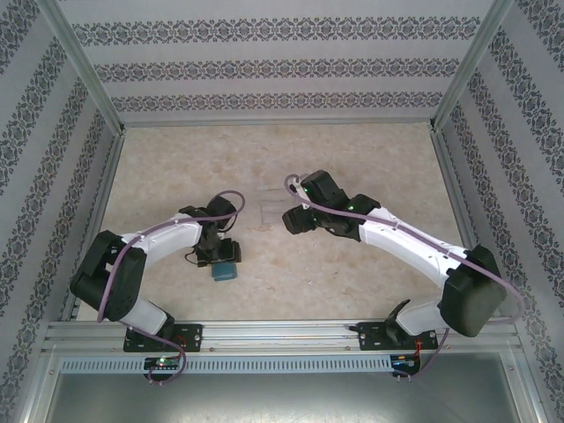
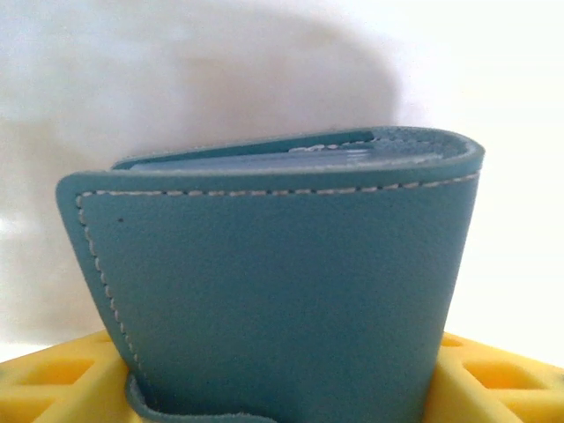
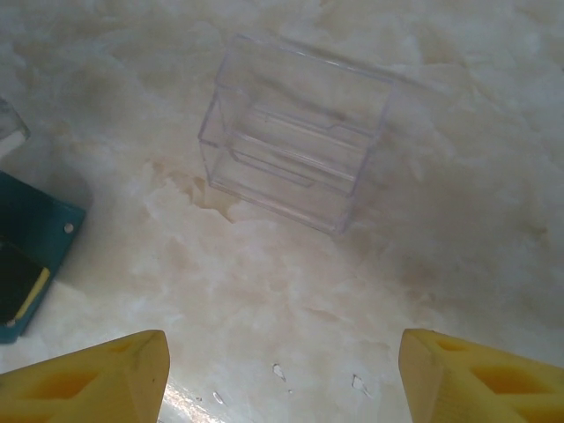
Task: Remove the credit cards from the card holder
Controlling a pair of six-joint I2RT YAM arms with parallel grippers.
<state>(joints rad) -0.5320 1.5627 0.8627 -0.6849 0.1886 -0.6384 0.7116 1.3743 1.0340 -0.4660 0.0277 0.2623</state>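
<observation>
card holder [image 2: 282,264] edge-up in left end effector [image 2: 280,379]

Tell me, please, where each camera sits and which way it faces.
Top: above and behind the bases, looking down on the table; left arm and right arm show.
Left wrist: faces the wallet up close, gripped between the left fingers.
Right wrist: looks down at a clear box; the open right fingers below.
Shared: top and right wrist both show the box.
</observation>
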